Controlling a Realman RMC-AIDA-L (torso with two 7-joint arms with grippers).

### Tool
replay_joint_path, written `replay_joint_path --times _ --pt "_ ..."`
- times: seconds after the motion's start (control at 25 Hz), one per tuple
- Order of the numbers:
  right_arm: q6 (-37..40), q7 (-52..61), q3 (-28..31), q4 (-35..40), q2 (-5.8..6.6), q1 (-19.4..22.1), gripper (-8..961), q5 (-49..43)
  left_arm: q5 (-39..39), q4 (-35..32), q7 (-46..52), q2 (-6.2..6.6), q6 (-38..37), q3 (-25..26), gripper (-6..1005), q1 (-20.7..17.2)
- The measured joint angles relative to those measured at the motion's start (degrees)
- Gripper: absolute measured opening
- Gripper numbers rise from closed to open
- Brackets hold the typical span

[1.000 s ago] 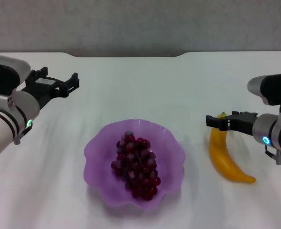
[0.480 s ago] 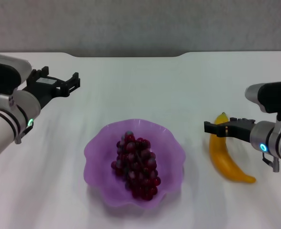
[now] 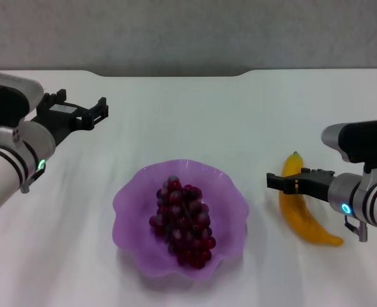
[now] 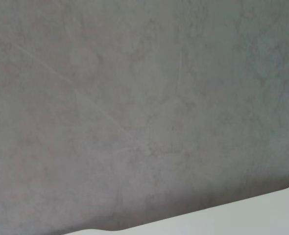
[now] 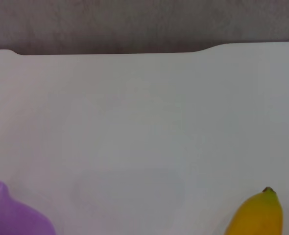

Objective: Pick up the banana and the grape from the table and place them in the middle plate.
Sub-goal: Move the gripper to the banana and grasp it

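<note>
Banana pick pending; dark red grape bunch (image 3: 182,220) already seated in the scalloped translucent purple plate (image 3: 130,201).

Smooth yellow curved banana (image 3: 300,211) lies on the white table (image 3: 195,115), long axis near-to-far, directly under the black right gripper (image 3: 284,183); its fingers are open. Left gripper (image 3: 80,115) is parked far off, fingers spread.

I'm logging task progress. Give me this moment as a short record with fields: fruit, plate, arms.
grape: lying in the middle plate
banana: on the table, to the plate's right
right end effector: over the banana's upper part, nothing held
left end effector: raised at far left, open, empty
remaining: banana into plate
</note>
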State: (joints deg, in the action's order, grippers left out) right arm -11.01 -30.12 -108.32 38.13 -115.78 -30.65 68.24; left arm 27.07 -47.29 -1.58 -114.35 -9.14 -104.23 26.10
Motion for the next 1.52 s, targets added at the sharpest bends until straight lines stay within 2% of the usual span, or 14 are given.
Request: replay_joint_path --times 0.44,1.08,1.52 --pt "1.19 0.24 -0.35 0.45 0.07 0.86 819 0.05 0.0 0.59 -0.02 0.01 0.02 0.0 880 -0.19" --pt "2.24 2.53 -5.4 -0.88 -0.06 1.13 772 0.14 0.0 0.62 -1.39 -0.44 0.09 0.39 880 0.03" --pt "3.69 3.88 -6.68 -0.95 -0.06 1.18 739 0.14 0.0 0.62 -1.41 -0.52 0.07 0.51 880 -0.11"
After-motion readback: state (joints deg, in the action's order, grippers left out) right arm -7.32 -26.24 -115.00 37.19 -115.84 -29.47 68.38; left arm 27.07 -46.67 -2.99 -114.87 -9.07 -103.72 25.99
